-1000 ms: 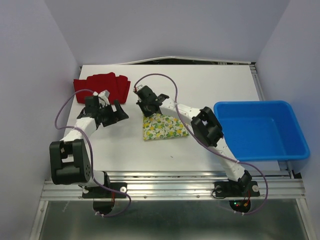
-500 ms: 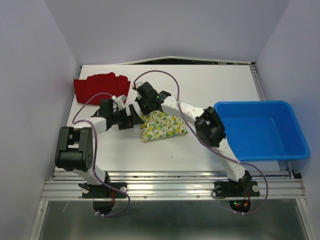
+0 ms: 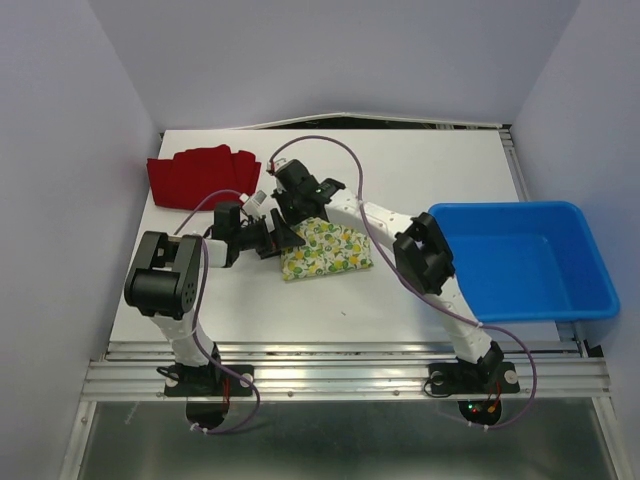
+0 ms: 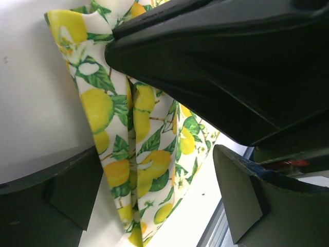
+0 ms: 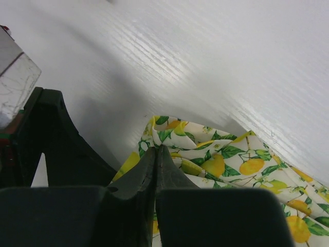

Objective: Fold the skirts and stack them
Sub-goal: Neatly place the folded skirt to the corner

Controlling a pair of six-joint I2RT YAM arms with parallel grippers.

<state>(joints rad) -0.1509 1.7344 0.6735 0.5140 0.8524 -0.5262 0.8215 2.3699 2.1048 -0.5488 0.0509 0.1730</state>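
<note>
The lemon-print skirt (image 3: 328,250) lies folded at the table's middle. My right gripper (image 3: 290,212) is shut on its upper left corner, its fingertips (image 5: 160,152) pinched together on a raised fold of the lemon-print skirt (image 5: 231,154). My left gripper (image 3: 276,236) is open at the skirt's left edge. In the left wrist view the lemon-print skirt (image 4: 128,149) hangs between the wide-apart fingers (image 4: 241,198) of the left gripper (image 4: 159,198), with the right gripper's black body (image 4: 231,67) above it. The red skirt (image 3: 200,176) lies apart at the back left.
A blue plastic bin (image 3: 590,300) stands at the right edge of the table. The two arms crowd together over the skirt's left side. Walls close the table on the left, back and right.
My left gripper has swung right from near the red skirt to the lemon skirt's left edge and opened wider. The right gripper stayed on the skirt's corner.
</note>
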